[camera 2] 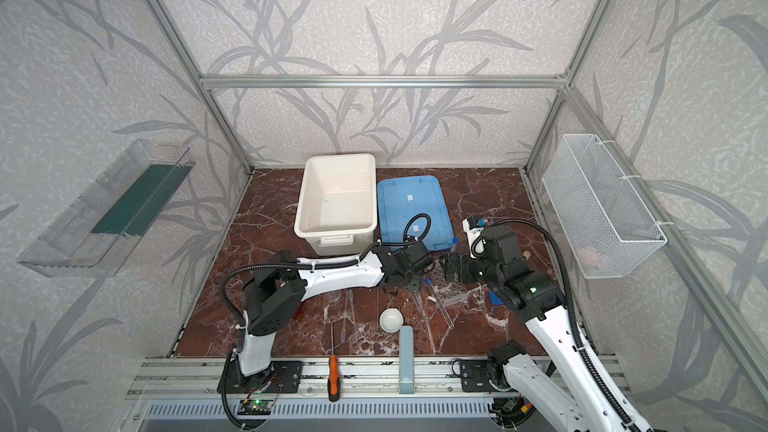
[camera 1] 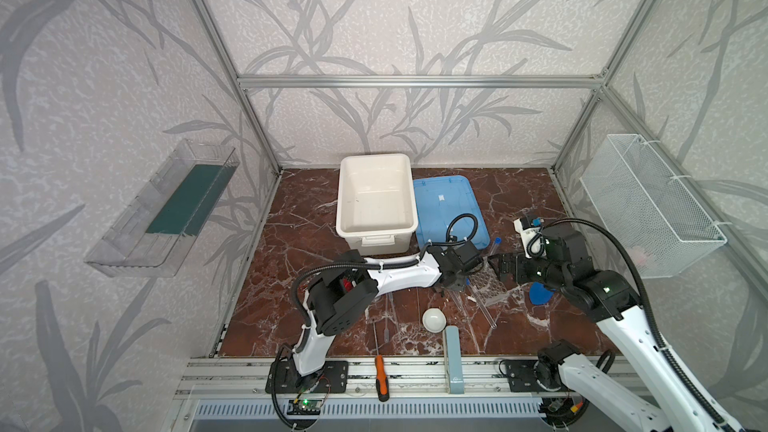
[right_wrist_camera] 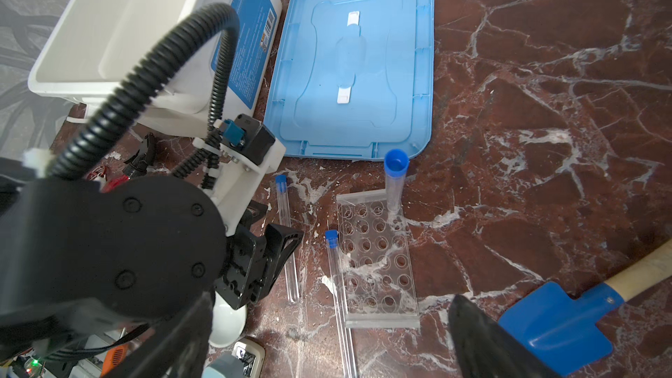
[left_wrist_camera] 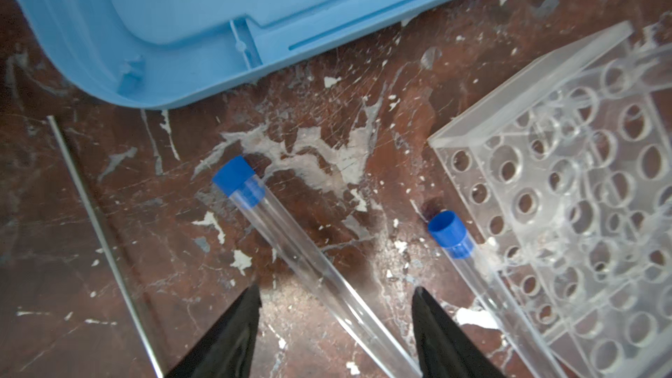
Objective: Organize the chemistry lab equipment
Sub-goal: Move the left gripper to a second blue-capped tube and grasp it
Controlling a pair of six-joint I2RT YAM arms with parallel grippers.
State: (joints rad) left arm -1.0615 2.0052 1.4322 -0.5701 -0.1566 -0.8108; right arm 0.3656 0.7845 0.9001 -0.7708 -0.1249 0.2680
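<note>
Left gripper point(left_wrist_camera: 336, 296) is low over the marble table point(left_wrist_camera: 145, 249), jaws spread, pinching nothing. One blue-capped tube point(left_wrist_camera: 291, 245) lies flat between its fingers point(left_wrist_camera: 247, 318), touching neither tip, cap pointing away from the wrist. Second tube point(left_wrist_camera: 485, 285) lies just outside one finger, against the clear rack point(left_wrist_camera: 582, 194). Blue lid point(left_wrist_camera: 218, 12) sits beyond the tips. Right gripper point(right_wrist_camera: 332, 298) has its jaws wide apart and empty, with the rack ahead between its fingers. Third tube point(right_wrist_camera: 394, 183) stands upright in the rack's far corner.
</note>
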